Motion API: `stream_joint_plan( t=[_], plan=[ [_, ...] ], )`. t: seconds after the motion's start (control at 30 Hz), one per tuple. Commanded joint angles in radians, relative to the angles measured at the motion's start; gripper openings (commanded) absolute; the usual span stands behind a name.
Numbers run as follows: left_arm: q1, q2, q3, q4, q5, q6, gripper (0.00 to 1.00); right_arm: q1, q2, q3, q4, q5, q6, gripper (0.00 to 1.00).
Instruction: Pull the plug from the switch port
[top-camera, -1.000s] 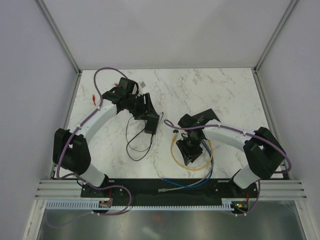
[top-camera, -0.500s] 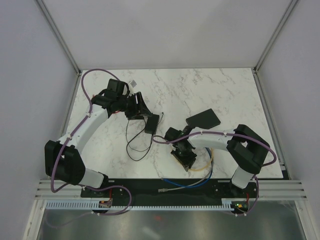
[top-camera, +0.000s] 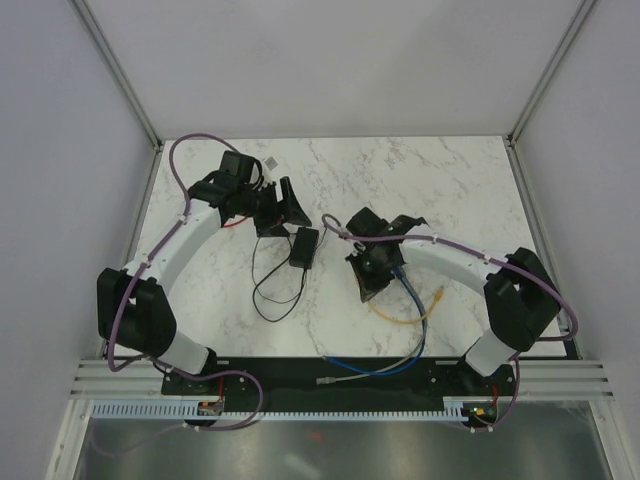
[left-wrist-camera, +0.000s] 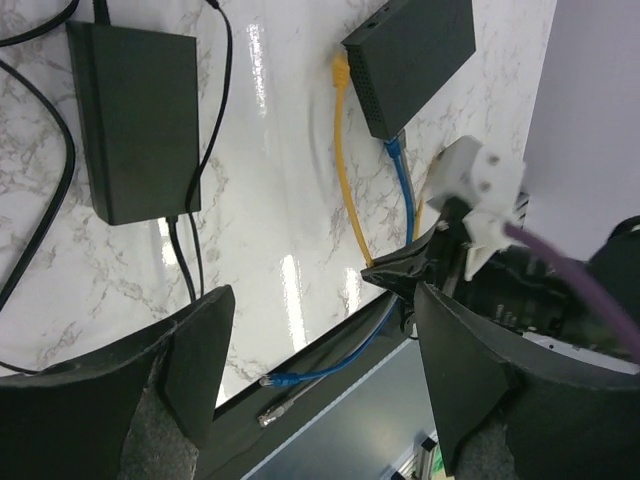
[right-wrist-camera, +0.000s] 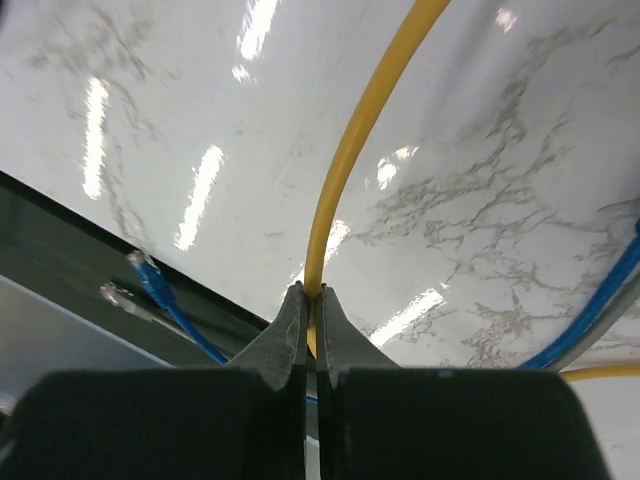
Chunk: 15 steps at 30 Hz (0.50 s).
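Two robot arms reach over a white marble-patterned bench (top-camera: 450, 180), shown from above and from each wrist. The flat black rectangular switch (left-wrist-camera: 420, 45) lies about midway between the bench's far and near edges, a little toward the right edge. From above, the right arm hides most of it.

A thin yellow network cable (left-wrist-camera: 350, 200) runs from beside the switch toward the near edge. Its yellow plugs are both out of the switch. A blue network cable (left-wrist-camera: 404, 200) meets the switch's nearer corner and looks plugged in.

The right gripper (right-wrist-camera: 311, 300) is clenched on the yellow network cable, pinching the cord itself some way down from one plug. The left gripper (left-wrist-camera: 322, 300) is released, jaws wide and holding nothing. It hangs over the bench's left half, near a smaller black power brick (left-wrist-camera: 135, 120) with a thin black cord.

The step in hand appears to come after the pull: the cord is caught, and the plug is already clear of the switch. The next move likely carries the loose cable away from the switch. Nothing holds the switch down, so it may slide if knocked.
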<state>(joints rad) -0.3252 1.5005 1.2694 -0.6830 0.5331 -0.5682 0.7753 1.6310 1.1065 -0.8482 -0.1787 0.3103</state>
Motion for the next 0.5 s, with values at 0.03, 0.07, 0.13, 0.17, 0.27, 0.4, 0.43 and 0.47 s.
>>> stream_joint_plan(
  t=[0.03, 0.07, 0.13, 0.17, 0.27, 0.4, 0.43, 0.47],
  plan=[
    [-0.040, 0.040, 0.102, -0.001, 0.076, -0.018, 0.80, -0.117, -0.065, 0.159, 0.021, -0.111, 0.004, 0.00],
    [-0.049, 0.041, 0.108, 0.010, 0.080, -0.016, 0.80, -0.140, -0.071, 0.180, 0.032, -0.135, 0.015, 0.00],
    [-0.081, 0.027, 0.102, 0.036, 0.090, -0.022, 0.79, -0.194, -0.102, 0.217, 0.104, -0.205, 0.039, 0.00],
    [-0.092, 0.003, 0.091, 0.057, 0.093, -0.025, 0.78, -0.215, -0.112, 0.222, 0.133, -0.221, 0.085, 0.00],
    [-0.112, -0.043, 0.001, 0.089, 0.100, -0.025, 0.76, -0.303, -0.123, 0.239, 0.236, -0.298, 0.197, 0.00],
    [-0.126, -0.040, 0.004, 0.089, 0.100, -0.025, 0.76, -0.373, -0.065, 0.340, 0.313, -0.386, 0.331, 0.00],
    [-0.130, -0.037, 0.013, 0.089, 0.100, -0.025, 0.76, -0.378, -0.057, 0.352, 0.330, -0.393, 0.358, 0.00],
    [-0.138, -0.022, 0.033, 0.180, 0.125, -0.059, 0.70, -0.390, -0.045, 0.363, 0.363, -0.398, 0.424, 0.00]
  ],
)
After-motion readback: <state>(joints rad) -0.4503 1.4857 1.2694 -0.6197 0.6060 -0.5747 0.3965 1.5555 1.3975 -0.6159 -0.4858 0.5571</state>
